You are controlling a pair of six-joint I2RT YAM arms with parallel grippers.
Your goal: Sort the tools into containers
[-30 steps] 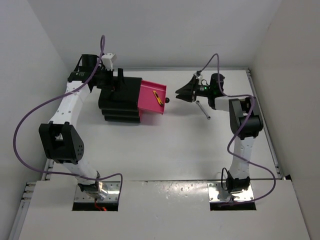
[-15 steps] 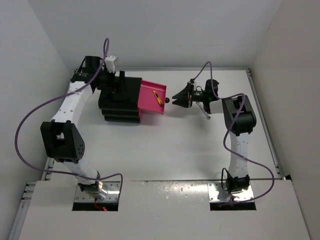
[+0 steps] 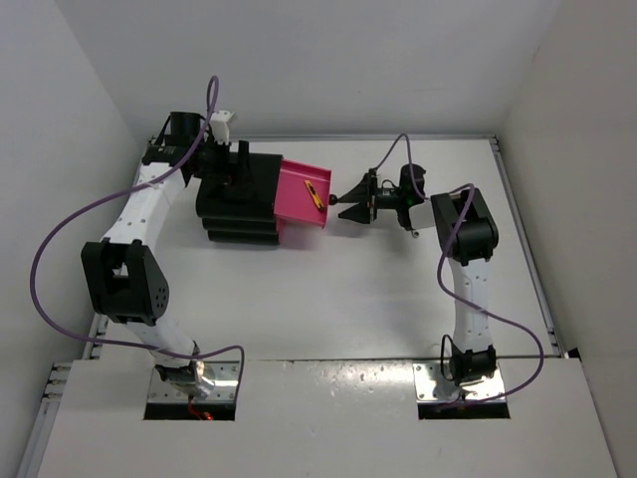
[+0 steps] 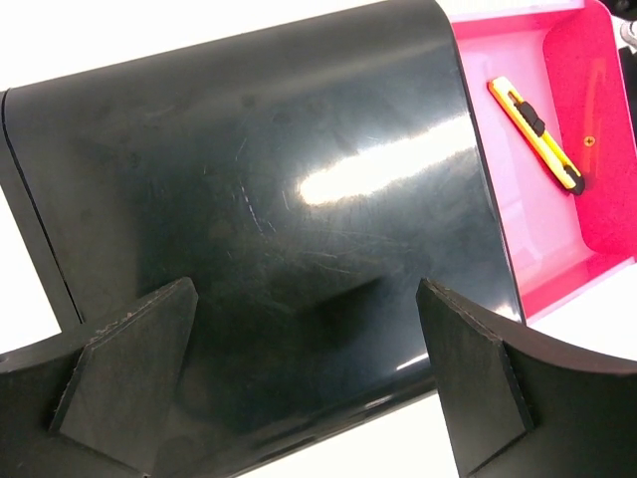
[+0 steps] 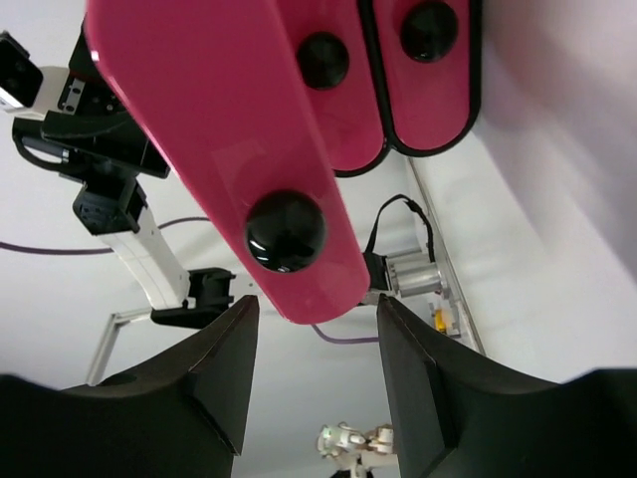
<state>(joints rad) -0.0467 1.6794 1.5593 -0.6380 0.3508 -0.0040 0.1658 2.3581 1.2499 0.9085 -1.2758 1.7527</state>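
The black cabinet [image 3: 237, 199] holds the containers, three pink drawers. Its top drawer [image 3: 299, 194] is pulled out to the right, and a slim yellow-and-black tool [image 3: 315, 195] [image 4: 534, 132] lies inside it. My right gripper [image 3: 350, 205] [image 5: 317, 383] is open, its tips just short of that drawer's round black knob [image 5: 286, 230], with nothing between them. The knobs of the two lower drawers [image 5: 322, 60] show behind. My left gripper [image 3: 231, 164] [image 4: 304, 388] is open over the cabinet's top [image 4: 279, 199]. A thin silver rod [image 3: 411, 233] peeks out beside the right arm.
White walls close the table [image 3: 328, 299] in at the back and on both sides. The right arm's purple cable [image 3: 398, 149] loops above its wrist. Both arm bases [image 3: 463, 373] sit at the near edge.
My right gripper has moved down a little, closer to the open drawer's knob, and its jaws have widened slightly. The left arm has barely shifted.
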